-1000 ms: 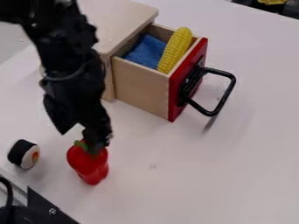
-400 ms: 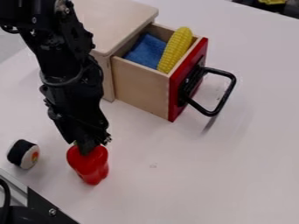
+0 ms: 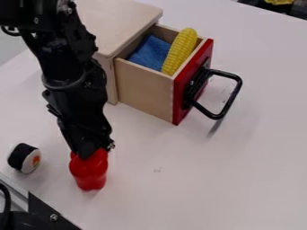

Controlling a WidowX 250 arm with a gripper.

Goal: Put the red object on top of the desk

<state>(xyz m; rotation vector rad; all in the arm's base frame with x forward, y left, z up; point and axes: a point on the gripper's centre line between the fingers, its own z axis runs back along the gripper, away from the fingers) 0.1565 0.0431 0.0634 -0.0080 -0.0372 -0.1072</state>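
gripper (image 3: 90, 151) closed on the top of the red pepper (image 3: 89, 171), near left; the shallow hold may let it slip

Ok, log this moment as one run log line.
end effector: gripping red toy pepper by top | pepper: on white desk | drawer: open, holding corn, blue cloth | sushi roll: near pepper
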